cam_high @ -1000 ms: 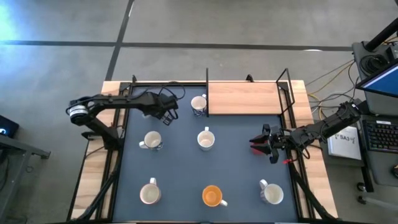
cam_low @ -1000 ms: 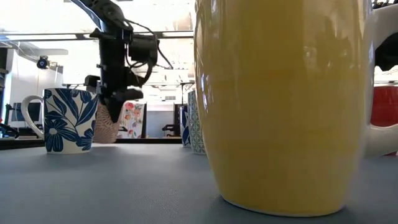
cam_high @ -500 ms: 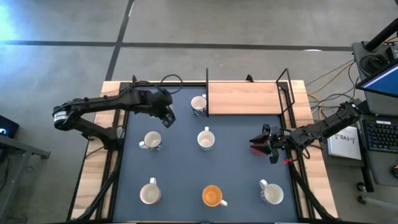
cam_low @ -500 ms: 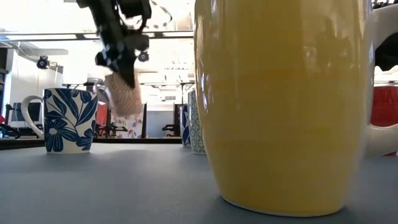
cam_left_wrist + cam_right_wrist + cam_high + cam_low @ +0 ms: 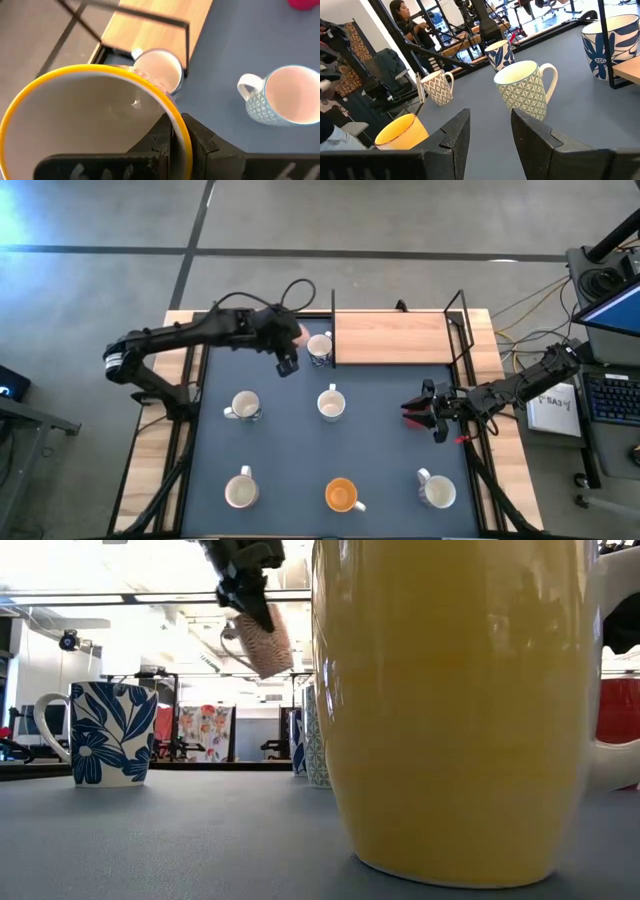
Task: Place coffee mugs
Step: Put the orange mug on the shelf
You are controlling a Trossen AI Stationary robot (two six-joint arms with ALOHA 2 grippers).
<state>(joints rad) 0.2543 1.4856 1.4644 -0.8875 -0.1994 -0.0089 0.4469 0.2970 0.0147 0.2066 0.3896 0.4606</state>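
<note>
Several coffee mugs stand on their bases on the dark mat (image 5: 385,460), among them an orange one (image 5: 342,495) and a blue-flowered one (image 5: 320,348) beside the wooden shelf (image 5: 392,338). My left gripper (image 5: 172,134) is up over the far left of the mat, shut on a patterned mug with a yellow rim (image 5: 262,644), which hangs in the air. At the mat's right edge my right gripper (image 5: 487,132) stands open, level, with nothing between its fingers. My left gripper pinches the mug's yellow rim (image 5: 176,120), one finger inside the mug and one outside. The fingers come slanting down from above. The mug is lifted clear of the mat and hangs tilted below the gripper, its handle (image 5: 230,640) to one side.
A black wire frame (image 5: 460,330) edges the mat and shelf. A red object (image 5: 411,413) lies by my right gripper's fingers. The yellow-orange mug (image 5: 450,710) fills the low view. A person (image 5: 402,15) sits in the room behind. Cables and a desk lie off the right edge.
My left gripper has risen and gone toward the blue-flowered mug by the shelf, rolling as it went. The patterned mug, which stood on the mat, is now lifted clear and tipped.
</note>
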